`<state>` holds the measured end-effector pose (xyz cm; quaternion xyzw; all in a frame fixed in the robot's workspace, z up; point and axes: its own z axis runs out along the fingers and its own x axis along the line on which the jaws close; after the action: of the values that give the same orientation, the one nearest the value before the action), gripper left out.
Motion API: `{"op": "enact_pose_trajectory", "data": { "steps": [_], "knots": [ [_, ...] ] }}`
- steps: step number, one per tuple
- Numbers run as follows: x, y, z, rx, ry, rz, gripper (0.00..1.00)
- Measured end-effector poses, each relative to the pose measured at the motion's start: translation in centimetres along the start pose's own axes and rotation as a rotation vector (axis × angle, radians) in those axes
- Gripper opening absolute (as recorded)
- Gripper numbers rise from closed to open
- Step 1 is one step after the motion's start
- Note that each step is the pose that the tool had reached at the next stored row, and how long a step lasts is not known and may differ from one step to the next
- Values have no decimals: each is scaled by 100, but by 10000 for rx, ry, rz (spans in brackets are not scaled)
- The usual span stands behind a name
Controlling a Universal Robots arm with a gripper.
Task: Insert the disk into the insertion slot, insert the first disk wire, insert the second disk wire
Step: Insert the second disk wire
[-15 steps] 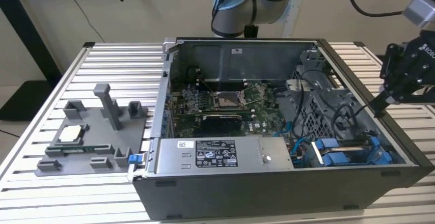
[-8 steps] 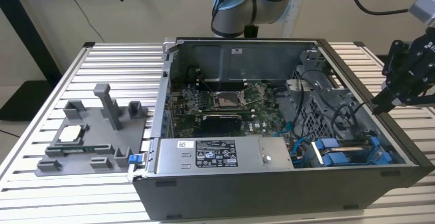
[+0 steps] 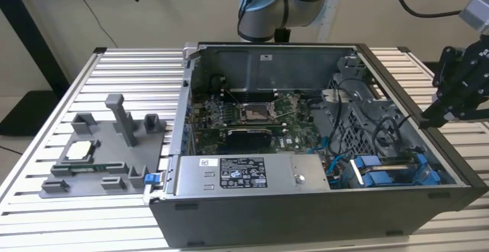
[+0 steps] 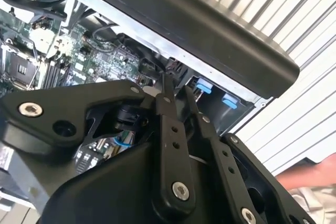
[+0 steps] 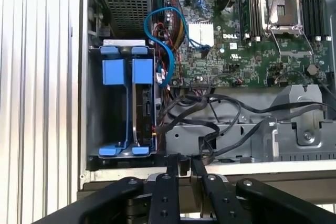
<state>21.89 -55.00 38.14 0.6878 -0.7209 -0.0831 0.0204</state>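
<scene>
Disk (image 5: pixel 142 106) in blue carrier (image 5: pixel 113 72) seated in insertion slot (image 5: pixel 97 103) of computer case (image 3: pixel 306 217) — gripper (image 5: pixel 184 160) at case edge, narrow, empty

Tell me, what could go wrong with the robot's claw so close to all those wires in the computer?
1. The gripper hangs at the case rim, right by the loose black cables. It might snag one.
2. The blue wire loops down beside the disk in the insertion slot. A bump there could perhaps tug the wire or nudge the disk.
</scene>
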Motion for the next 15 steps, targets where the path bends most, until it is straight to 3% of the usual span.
{"op": "enact_pose_trajectory", "data": {
  "steps": [5,10,11,15],
  "knots": [
    [3,-6,37,14,-201,-27,100],
    [5,-9,61,14,-231,-20,100],
    [6,-10,64,15,-232,-18,0],
    [7,-11,74,15,-231,-11,0]
  ]
}}
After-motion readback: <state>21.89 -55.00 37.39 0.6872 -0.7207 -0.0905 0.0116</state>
